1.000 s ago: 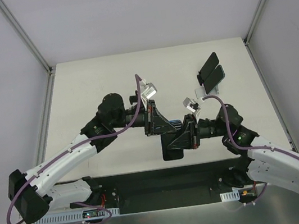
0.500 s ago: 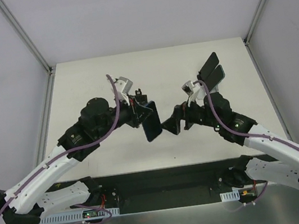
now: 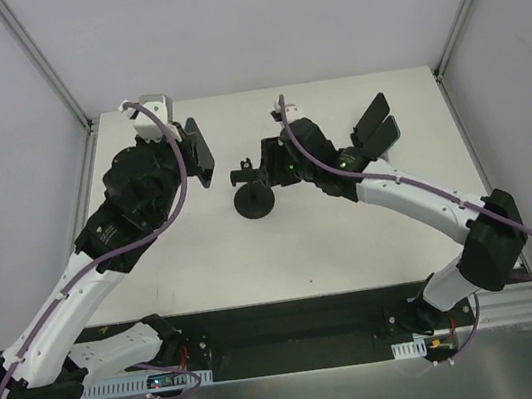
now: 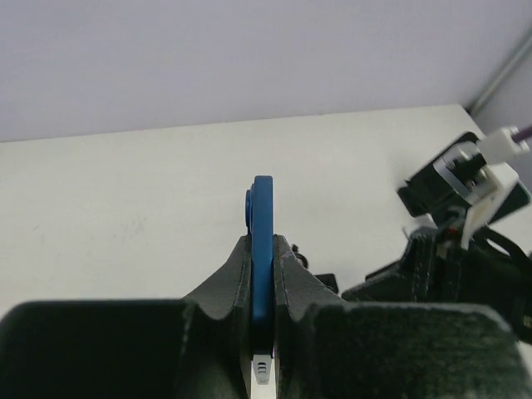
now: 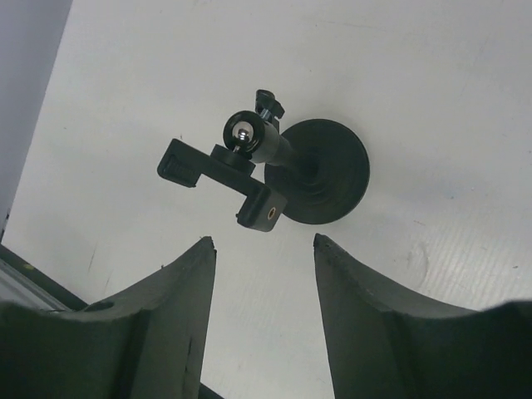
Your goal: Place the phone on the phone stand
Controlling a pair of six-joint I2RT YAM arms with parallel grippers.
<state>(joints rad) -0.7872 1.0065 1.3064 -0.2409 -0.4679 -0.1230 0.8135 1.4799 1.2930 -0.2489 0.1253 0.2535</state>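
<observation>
Over the white table [image 3: 374, 243], I am hanging the right gripper [image 5: 263, 239] just above the black phone stand [image 5: 320, 170] with its jaws parted and empty, probably to steady its cradle. Well to the left of the stand, the left gripper [image 4: 263, 253] is pinching the blue phone [image 4: 263, 204] edge-on, clear of the table, so it can slot into the bracket.
</observation>
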